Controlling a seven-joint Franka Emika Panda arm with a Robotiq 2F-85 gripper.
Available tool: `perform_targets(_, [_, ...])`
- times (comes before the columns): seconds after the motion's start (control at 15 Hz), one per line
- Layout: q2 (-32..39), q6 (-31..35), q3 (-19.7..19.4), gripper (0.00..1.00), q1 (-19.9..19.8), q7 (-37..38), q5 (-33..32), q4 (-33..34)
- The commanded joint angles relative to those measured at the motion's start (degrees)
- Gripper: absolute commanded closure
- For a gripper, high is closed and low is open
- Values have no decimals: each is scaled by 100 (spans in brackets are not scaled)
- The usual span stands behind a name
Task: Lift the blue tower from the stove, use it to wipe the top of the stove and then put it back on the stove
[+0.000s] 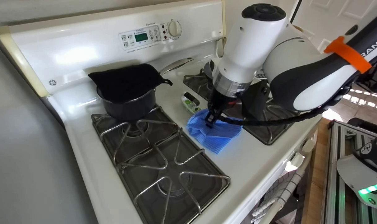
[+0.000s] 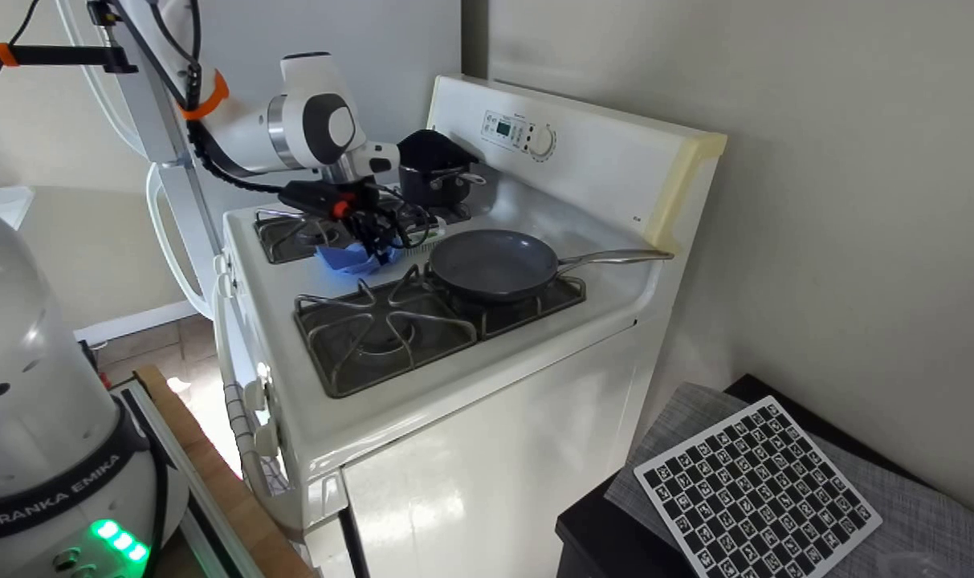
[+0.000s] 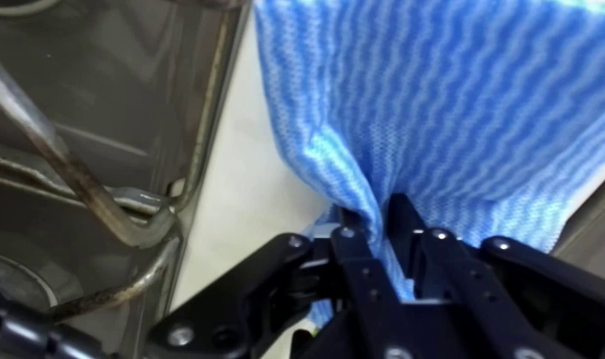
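Observation:
The blue towel is a striped blue cloth (image 1: pixel 218 138) lying bunched on the white strip of the stove top (image 1: pixel 235 165) between the two burner grates. It also shows in an exterior view (image 2: pixel 348 258) and fills much of the wrist view (image 3: pixel 462 99). My gripper (image 1: pixel 210 122) points down onto the towel's middle. In the wrist view the gripper (image 3: pixel 374 224) has a fold of the towel pinched between its fingers. The fingertips are low, near the stove surface; whether they touch it is hidden by the cloth.
A dark pot (image 1: pixel 129 104) with a black cloth over it stands on a rear burner. A grey frying pan (image 2: pixel 495 265) sits on the opposite rear burner. A green and white brush (image 1: pixel 190 102) lies just behind the towel. Raised metal grates (image 1: pixel 172 169) flank the strip.

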Motion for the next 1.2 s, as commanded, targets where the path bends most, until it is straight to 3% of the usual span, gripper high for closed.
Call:
perform_targets(0.0, [-84, -44, -8, 100, -6, 22, 5, -38])
perform_targets(0.27, [-467, -280, 51, 100, -65, -471, 419, -104])
perform_targets(0.33, [-611, -377, -142, 100, 110, -687, 615, -117])
perform_targets(0.67, [-1482, -1080, -161, 100, 89, -1574, 1296, -99])
perform_targets(0.93, [-2309, -1577, -185, 100, -165, -1600, 930, 73])
perform_targets(1.13, [-2710, -1742, -255, 100, -585, -1523, 578, 369])
